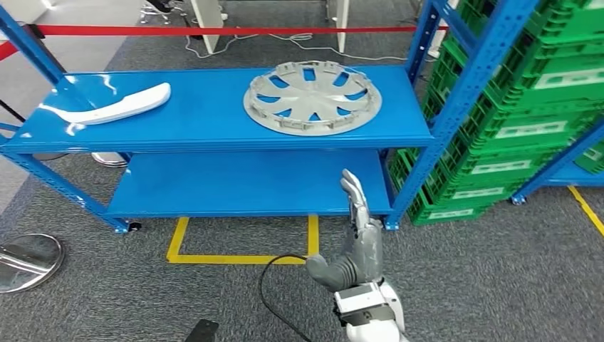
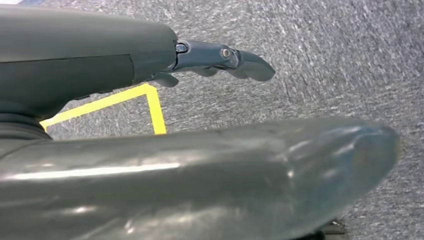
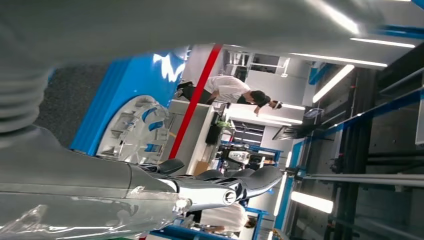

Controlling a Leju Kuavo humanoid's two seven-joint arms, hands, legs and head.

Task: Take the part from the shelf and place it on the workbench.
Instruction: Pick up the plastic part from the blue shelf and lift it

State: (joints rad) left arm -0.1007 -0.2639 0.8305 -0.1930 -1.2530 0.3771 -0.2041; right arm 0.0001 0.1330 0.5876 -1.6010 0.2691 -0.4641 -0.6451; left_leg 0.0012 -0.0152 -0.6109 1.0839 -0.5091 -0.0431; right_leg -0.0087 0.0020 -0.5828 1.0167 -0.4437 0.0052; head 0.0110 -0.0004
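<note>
On top shelf (image 1: 214, 117): hubcap (image 1: 312, 98), wht part (image 1: 114, 105)

You have a grey wheel cover (image 1: 312, 98) lying flat on the top level of the blue shelf (image 1: 214, 121), toward its right end, close to the right-hand upright. It is round, with spoke-like ribs and cut-outs through which the blue shows, and a raised rim with small tabs around it. In the right wrist view the wheel cover (image 3: 131, 131) shows at a slant against the shelf. Nothing touches it, and it sits well apart from the shelf's left end.
</note>
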